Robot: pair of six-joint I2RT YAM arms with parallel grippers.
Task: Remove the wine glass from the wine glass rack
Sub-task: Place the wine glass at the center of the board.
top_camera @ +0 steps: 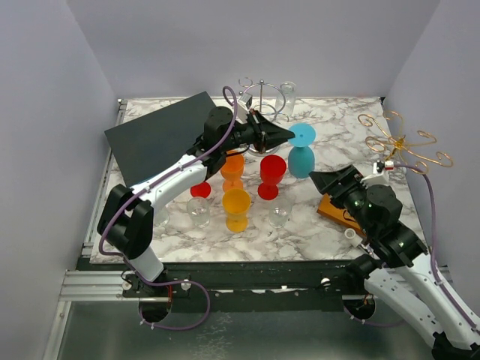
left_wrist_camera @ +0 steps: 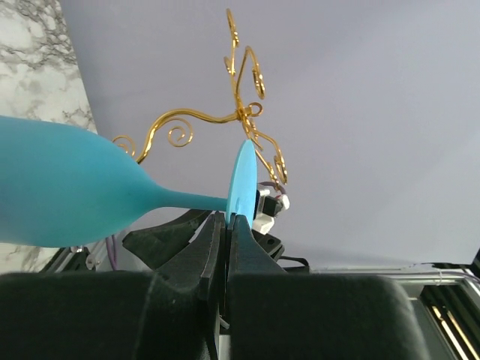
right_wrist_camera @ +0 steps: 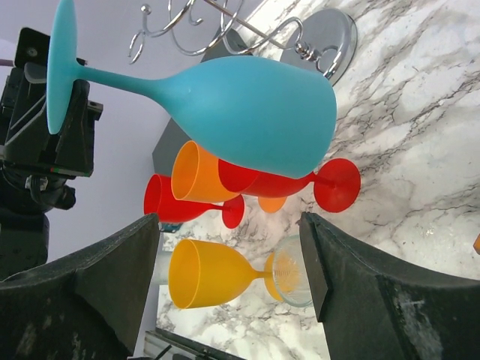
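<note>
The left pincer [left_wrist_camera: 227,221] is clenched on the very rim of the foot of a turquoise wine glass [left_wrist_camera: 67,187], its two black fingers meeting edge-on against the thin disc. That is a slim hold. The stem and bowl hang down below it, so the bowl's weight levers on the pinch. As I judge it, the foot could swivel between the pads or slide out. A drop would land the glass among the goblets [top_camera: 236,201] standing on the surface [top_camera: 337,120] beneath.

The glass hangs in the air, touching neither the chrome rack [top_camera: 261,94] behind it nor the gold wire rack [top_camera: 405,142] well off to the right.

The right pincer [top_camera: 319,180] is released, its jaws spread wide and aimed at the bowl. Closing on that rounded flank could squeeze it sideways and twist the foot out of the left hold.

The glass looks matte and opaque, likely plastic, with a tulip-shaped bowl and a slender stem. The goblets are red, orange and yellow of like make, and several are clear. The surface is glossy veined marble. Both racks are curled wire, the chrome one on a mirrored round base.
</note>
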